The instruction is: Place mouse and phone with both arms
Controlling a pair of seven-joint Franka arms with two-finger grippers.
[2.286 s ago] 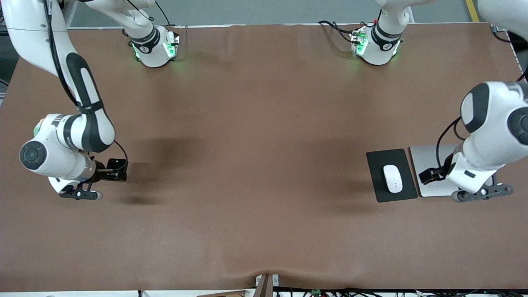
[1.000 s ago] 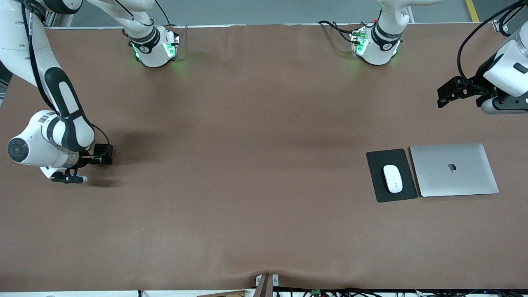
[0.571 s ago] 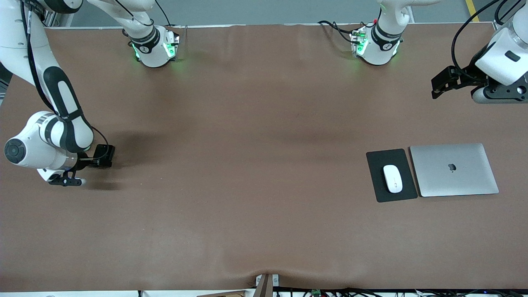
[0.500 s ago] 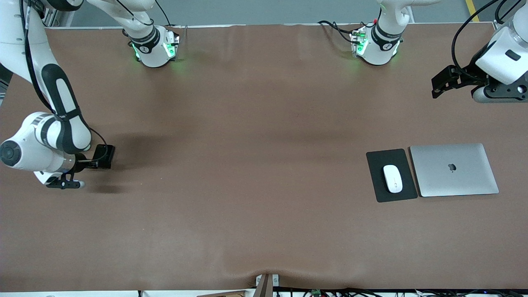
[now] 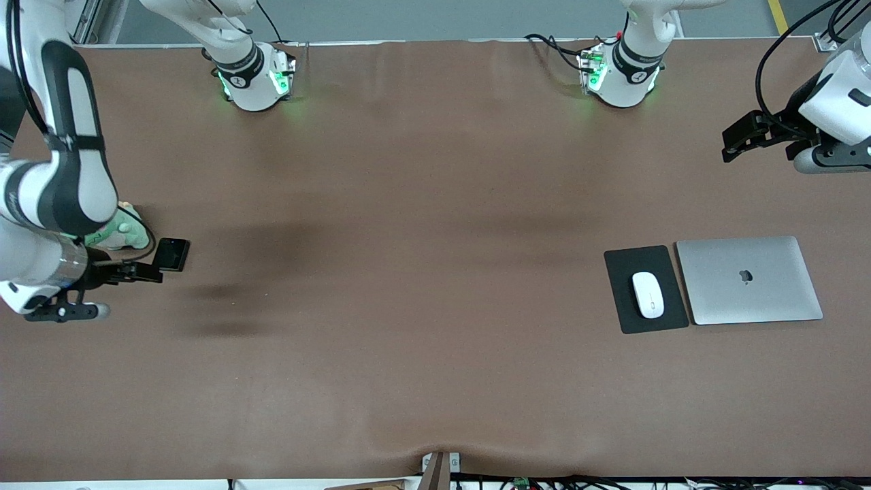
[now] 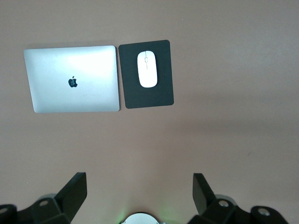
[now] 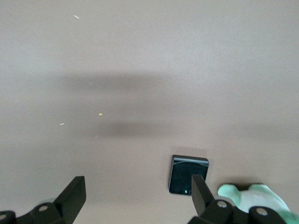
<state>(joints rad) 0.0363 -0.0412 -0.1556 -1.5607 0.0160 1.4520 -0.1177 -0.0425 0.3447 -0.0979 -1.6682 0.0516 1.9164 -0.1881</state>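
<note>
The white mouse [image 5: 648,295] lies on a dark mouse mat [image 5: 622,262], and it also shows in the left wrist view [image 6: 147,69]. The black phone [image 5: 171,254] lies flat on the table near the right arm's end, and it also shows in the right wrist view [image 7: 188,174]. My right gripper [image 5: 63,312] [image 7: 138,196] is open and empty, up over the table beside the phone. My left gripper [image 5: 831,158] is open and empty, high over the table at the left arm's end [image 6: 138,192]. It is well away from the mouse.
A closed silver laptop [image 5: 748,280] lies beside the mat, toward the left arm's end. A pale green object [image 5: 124,235] sits on the table close to the phone, under the right arm. The brown table cover [image 5: 422,272] is bare across its middle.
My right arm has risen, uncovering more of the green object. My left gripper went from over the laptop to higher up near the table's end.
</note>
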